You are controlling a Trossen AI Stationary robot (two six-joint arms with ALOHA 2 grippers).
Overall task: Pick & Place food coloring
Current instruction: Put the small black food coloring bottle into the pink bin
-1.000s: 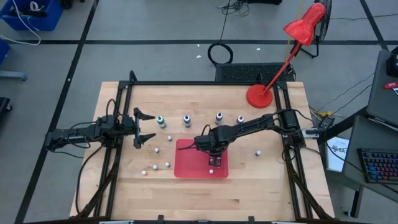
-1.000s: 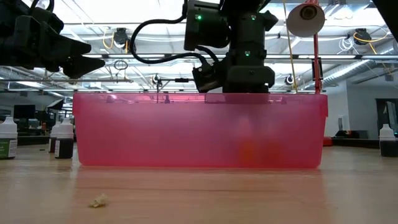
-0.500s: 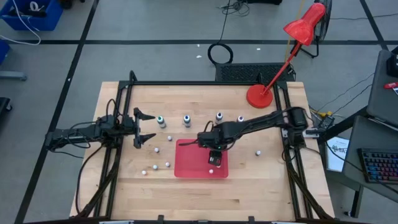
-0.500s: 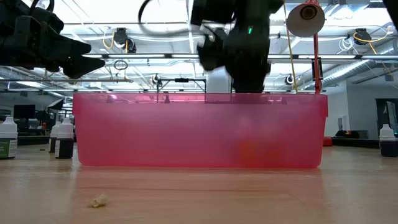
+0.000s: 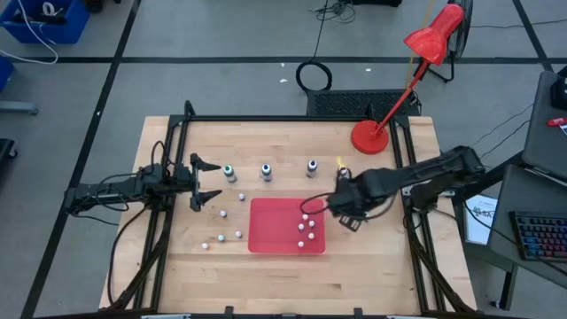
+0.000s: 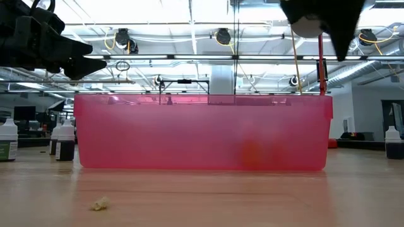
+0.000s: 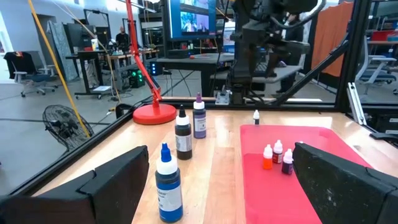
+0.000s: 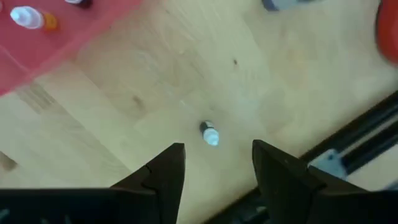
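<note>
Three whitish food coloring bottles with dark bodies stand upright in a row on the wood behind the red tray; the row's right end is hidden by my right arm. Five tiny white-capped droppers lie in the tray, and several more are scattered on the table. My right gripper is open, pointing down over the table right of the tray, above one tiny dropper lying on the wood. My left gripper waits open, level, left of the row.
A red desk lamp stands with its round base at the far right of the table. Black frame rails run along the table's left and right sides. A crumb lies on the near wood. Bare wood lies in front of the tray.
My right gripper has moved from above the red tray toward the table's right edge, past the tray's right rim, and has risen to the top of the low view. The droppers in the tray that it covered now show. My left arm has kept still.
</note>
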